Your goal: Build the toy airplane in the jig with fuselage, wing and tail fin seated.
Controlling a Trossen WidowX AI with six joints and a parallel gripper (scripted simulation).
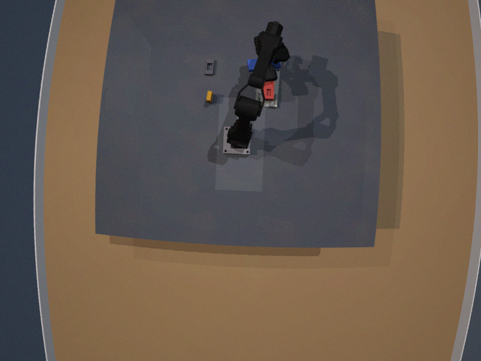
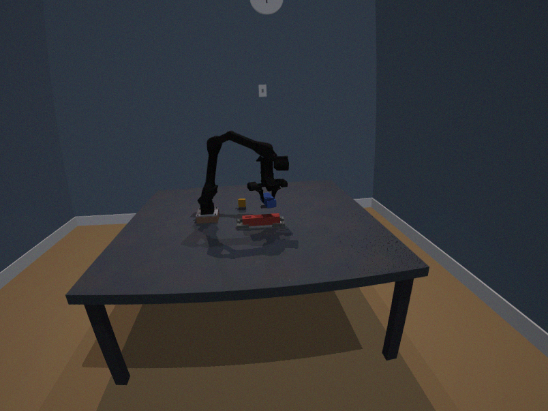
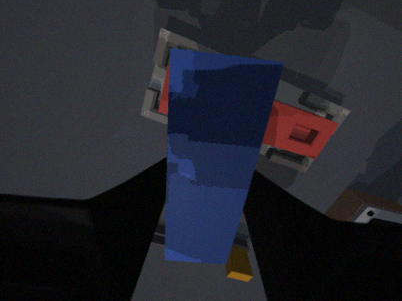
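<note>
"Your gripper (image 1: 264, 64) (image 2: 268, 195) (image 3: 206, 165) is clamped on the blue wing (image 1: 252, 64) (image 2: 269, 200) (image 3: 215, 164), and you have it in the air. What surrounds it?"

"You have blue walls (image 2: 137, 86) behind, a tan floor (image 1: 240, 316) (image 2: 46, 264) below, and the dark table (image 1: 160, 176) (image 2: 228, 269) (image 3: 75, 104) across the middle of the exterior view. Your arm (image 1: 247, 106) (image 2: 211, 163) reaches toward the upper part of the top view."

"Where must you take the wing?"

"Down, to the red fuselage (image 1: 269, 84) (image 2: 260, 219) (image 3: 280, 124). You see it lying in the pale jig (image 1: 271, 105) (image 2: 260, 227) (image 3: 343, 113), seemingly seated. In the top view it runs up and down the frame, right of centre, while your wing lies side to side across its upper end."

"Square enough to lower?"

"You can't tell: your arm hides the wing's middle from above, and in the wrist view the wing covers its socket. I'd have you check the crossing angle before you go down, or the tab may catch the rim."

"And what would be left?"

"Your yellow tail fin (image 1: 209, 94) (image 2: 241, 202) (image 3: 240, 264), left of the jig in the top view; you'd fit it in the small tail socket (image 1: 268, 91) (image 3: 303, 133), which sits lower in that frame"
</note>
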